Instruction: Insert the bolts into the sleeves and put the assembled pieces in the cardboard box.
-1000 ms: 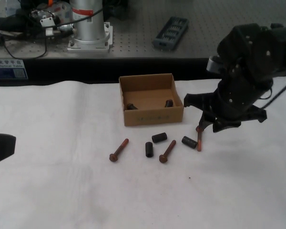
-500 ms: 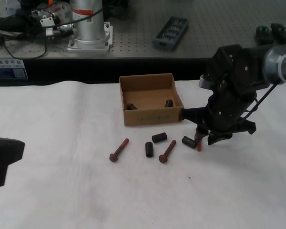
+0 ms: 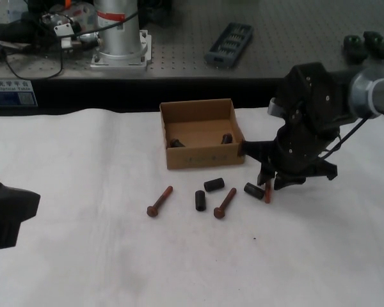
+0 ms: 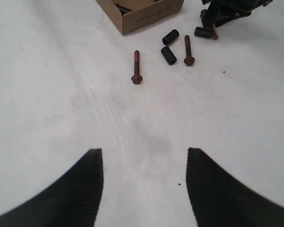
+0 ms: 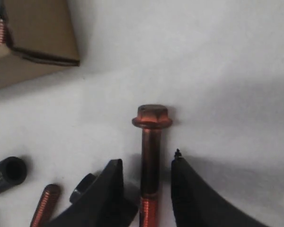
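Copper bolt (image 5: 152, 118) lies between the right gripper (image 5: 146, 160) jaws, which I see closing on its shank, just beside the cardboard box (image 3: 205, 157) front corner. Left gripper (image 4: 144, 152) jaws stand apart, far from this box.

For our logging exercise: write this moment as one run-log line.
right tool: closing on bolt | bolt beside sleeve, not inserted | left tool: open, empty

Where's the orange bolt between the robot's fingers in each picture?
High view: the orange bolt is right of centre, under the right gripper, beside a black sleeve.
Left wrist view: far off, beyond the loose bolts, under that same gripper.
Right wrist view: close up, between the gripper's fingers.
Shared landmark: the cardboard box, close beside it.
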